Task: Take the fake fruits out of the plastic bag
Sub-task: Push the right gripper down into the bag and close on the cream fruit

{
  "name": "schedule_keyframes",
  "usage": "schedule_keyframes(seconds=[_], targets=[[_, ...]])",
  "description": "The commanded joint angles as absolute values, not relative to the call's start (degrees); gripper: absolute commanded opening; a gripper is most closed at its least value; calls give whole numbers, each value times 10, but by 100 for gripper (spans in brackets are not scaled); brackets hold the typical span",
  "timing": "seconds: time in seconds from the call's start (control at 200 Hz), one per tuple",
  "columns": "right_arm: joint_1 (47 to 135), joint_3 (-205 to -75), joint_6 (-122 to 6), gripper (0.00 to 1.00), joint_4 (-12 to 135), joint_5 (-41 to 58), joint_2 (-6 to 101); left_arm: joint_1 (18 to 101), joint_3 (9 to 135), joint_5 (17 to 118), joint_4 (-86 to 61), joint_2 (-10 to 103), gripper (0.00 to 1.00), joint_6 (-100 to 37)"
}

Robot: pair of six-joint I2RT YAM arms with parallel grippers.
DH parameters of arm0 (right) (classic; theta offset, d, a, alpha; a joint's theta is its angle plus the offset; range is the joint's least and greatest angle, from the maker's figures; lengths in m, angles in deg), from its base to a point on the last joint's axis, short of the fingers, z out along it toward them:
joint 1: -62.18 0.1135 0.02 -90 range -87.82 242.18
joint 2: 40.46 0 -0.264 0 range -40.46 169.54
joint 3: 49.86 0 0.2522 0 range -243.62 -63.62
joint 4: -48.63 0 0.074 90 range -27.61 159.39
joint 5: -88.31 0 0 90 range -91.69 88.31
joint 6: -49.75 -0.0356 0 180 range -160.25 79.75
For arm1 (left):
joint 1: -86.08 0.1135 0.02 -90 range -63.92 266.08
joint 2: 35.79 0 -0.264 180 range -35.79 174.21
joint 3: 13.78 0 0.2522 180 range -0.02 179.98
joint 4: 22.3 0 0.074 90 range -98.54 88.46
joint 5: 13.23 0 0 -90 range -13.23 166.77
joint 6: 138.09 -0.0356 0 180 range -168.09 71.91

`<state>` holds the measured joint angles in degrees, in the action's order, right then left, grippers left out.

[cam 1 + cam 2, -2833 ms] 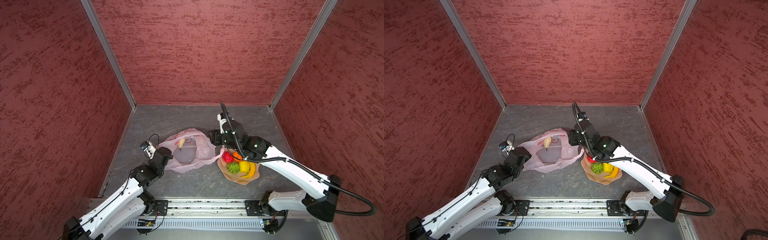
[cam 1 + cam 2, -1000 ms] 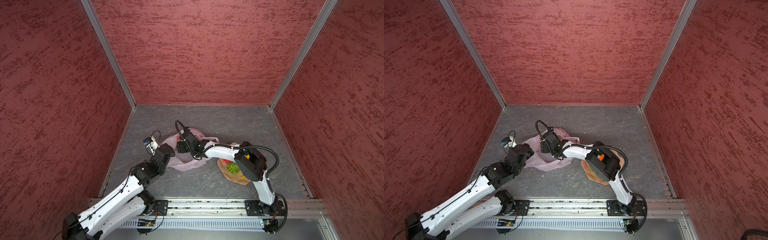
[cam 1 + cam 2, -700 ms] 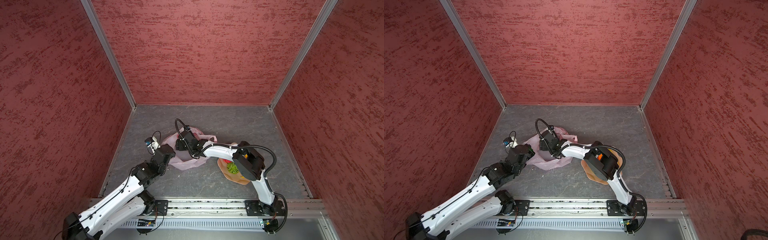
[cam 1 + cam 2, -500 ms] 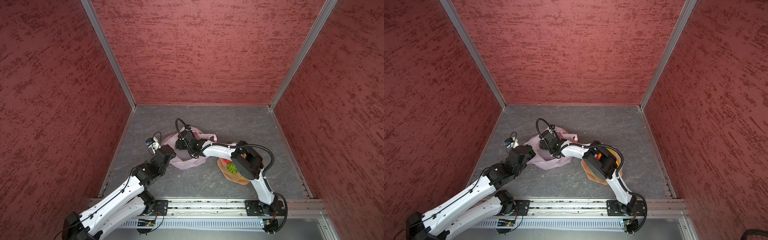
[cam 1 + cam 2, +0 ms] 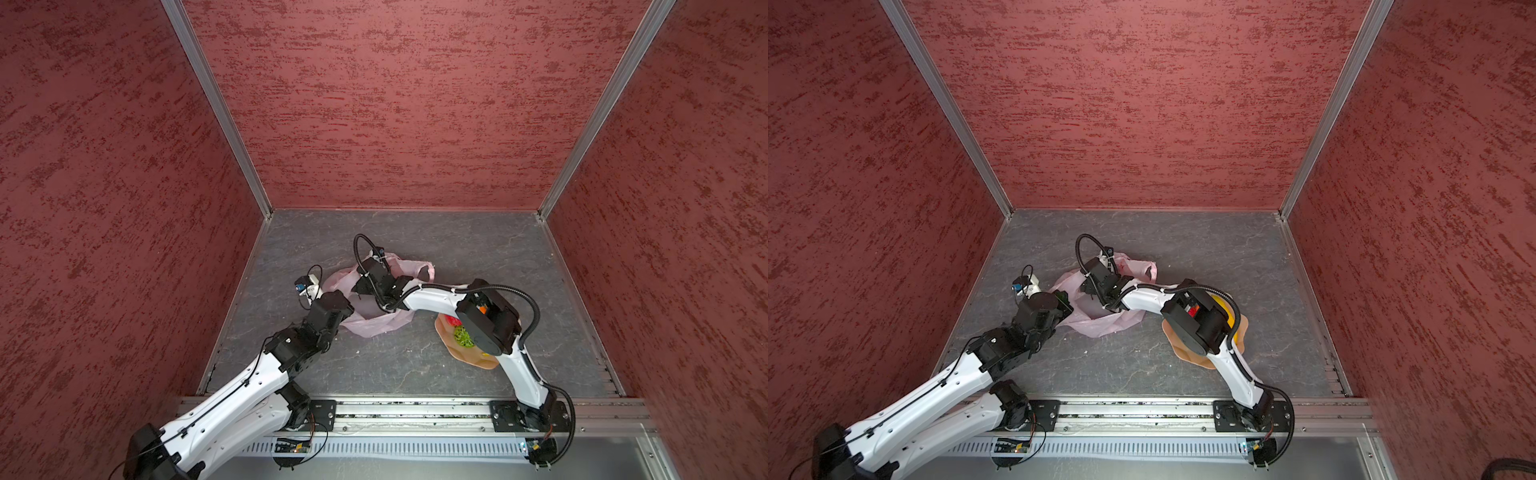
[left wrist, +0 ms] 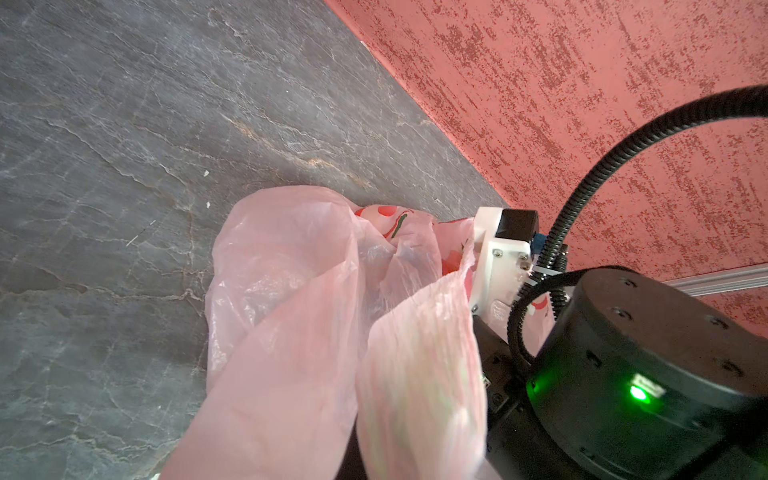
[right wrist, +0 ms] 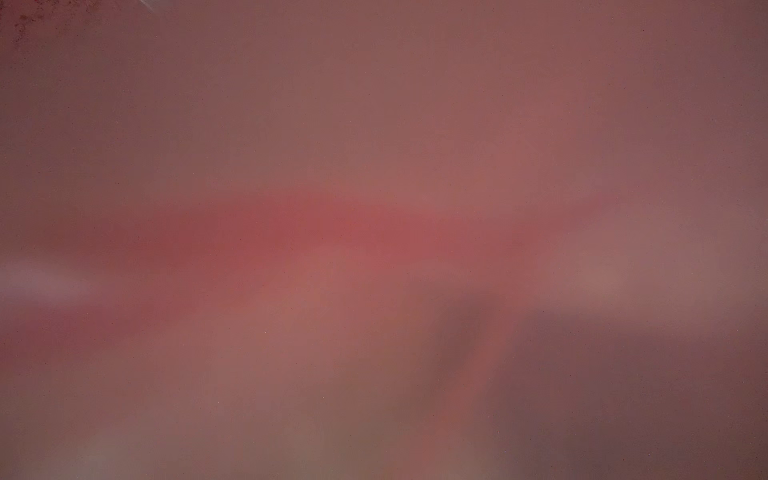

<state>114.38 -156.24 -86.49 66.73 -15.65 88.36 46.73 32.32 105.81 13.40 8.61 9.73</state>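
One plastic bag, one tan dish

Right gripper from dish into plastic bag (bag now bunched)

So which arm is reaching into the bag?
The right arm, crossing the middle, fingers hidden inside the plastic bag; the left arm only holds its edge.

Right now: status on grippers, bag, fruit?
Left gripper shut on bag edge. Right gripper deep in bag, jaws hidden. Red fruit, green fruit on dish; bag contents unseen. Bag film blinds right wrist view.
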Motion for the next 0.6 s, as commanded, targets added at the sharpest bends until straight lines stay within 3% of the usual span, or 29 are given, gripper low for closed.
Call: schedule_keyframes(seconds=[0.0,0.281,0.591], targets=[[1138,-1584,-883,81,641,-158,899,463,321,1052,121,82,0,81],[1134,-1601,-893,80,647,-153,916,461,320,1048,116,81,0,76],[1130,-1609,-898,70,647,-149,927,461,325,1046,123,80,0,71]])
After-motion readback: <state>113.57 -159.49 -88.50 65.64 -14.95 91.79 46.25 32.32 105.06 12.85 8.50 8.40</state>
